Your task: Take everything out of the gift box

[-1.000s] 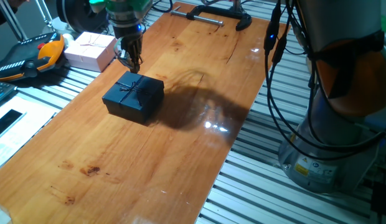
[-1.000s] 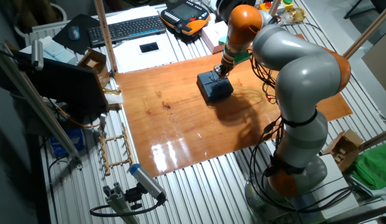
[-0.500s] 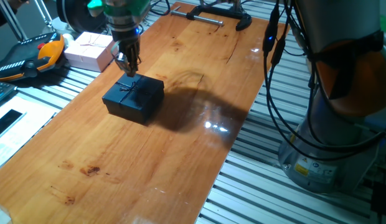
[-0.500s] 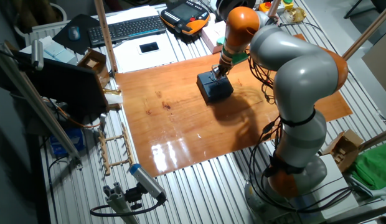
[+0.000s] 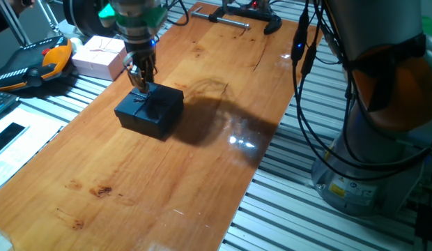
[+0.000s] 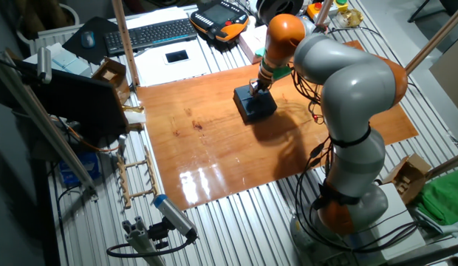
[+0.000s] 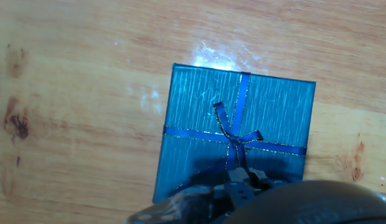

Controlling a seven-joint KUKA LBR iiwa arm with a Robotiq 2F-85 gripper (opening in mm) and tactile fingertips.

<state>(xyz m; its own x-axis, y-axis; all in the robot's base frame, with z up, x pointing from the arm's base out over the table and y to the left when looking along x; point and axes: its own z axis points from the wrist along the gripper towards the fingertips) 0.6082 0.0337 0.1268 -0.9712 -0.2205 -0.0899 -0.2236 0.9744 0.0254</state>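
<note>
The dark navy gift box (image 5: 150, 111) stands on the wooden table with its lid on and a thin ribbon bow (image 7: 234, 132) on top. It also shows in the other fixed view (image 6: 255, 106) and in the hand view (image 7: 199, 118). The two small cubes are hidden under the lid. My gripper (image 5: 141, 81) points straight down over the lid's far edge, next to the bow, with its tips at or just above the lid. In the hand view the gripper (image 7: 243, 179) shows its fingertips part open, with nothing visibly between them.
A pale pink box (image 5: 101, 56) with ribbon lies just behind the gift box at the table's edge. An orange and black teach pendant (image 5: 35, 63) and a phone (image 5: 8, 136) lie beside the table. A black clamp (image 5: 240, 15) sits at the far end.
My gripper has come down and shifted slightly left, from just above the box's far corner to the lid beside the bow. The box has not moved.
</note>
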